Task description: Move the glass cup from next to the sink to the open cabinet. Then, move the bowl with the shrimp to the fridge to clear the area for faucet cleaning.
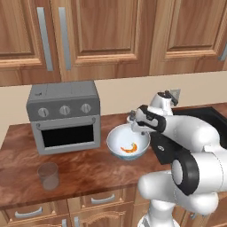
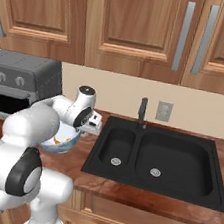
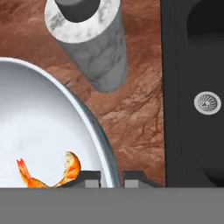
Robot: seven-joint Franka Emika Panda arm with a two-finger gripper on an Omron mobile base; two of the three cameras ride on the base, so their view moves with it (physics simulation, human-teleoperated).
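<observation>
Bowl (image 1: pixel 127 144) with the shrimp (image 1: pixel 129 148) sits on the wood counter (image 1: pixel 84 170) between the toaster oven (image 1: pixel 64 115) and the black sink (image 2: pixel 157 161). The gripper (image 3: pixel 111 176) is at its rim on the sink side — in the hand view one fingertip stands inside the rim and one outside, jaws closed on it. A marbled grey cylinder (image 3: pixel 92 41) stands just beyond the bowl. The glass cup (image 1: pixel 48 175) stands near the counter's front edge, well apart from the bowl.
</observation>
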